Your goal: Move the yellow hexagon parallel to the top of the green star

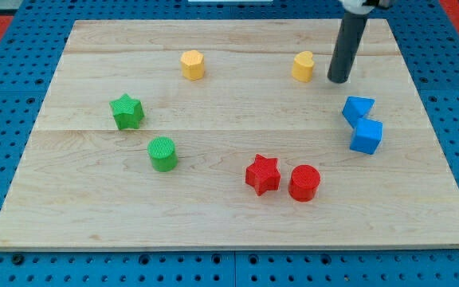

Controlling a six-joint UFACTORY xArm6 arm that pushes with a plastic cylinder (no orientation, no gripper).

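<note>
The yellow hexagon [192,64] lies near the view's top, left of centre. The green star [127,111] lies lower and further left, near the board's left side. The hexagon sits up and to the right of the star, apart from it. My tip [339,80] rests on the board at the upper right, far to the right of the hexagon. It stands just right of a second yellow block [303,66], with a small gap between them.
A green cylinder [163,154] lies below the star. A red star [262,174] and a red cylinder [304,182] sit side by side at lower centre. Two blue blocks [358,108] [366,135] touch each other at the right. The wooden board [229,223] lies on a blue pegboard.
</note>
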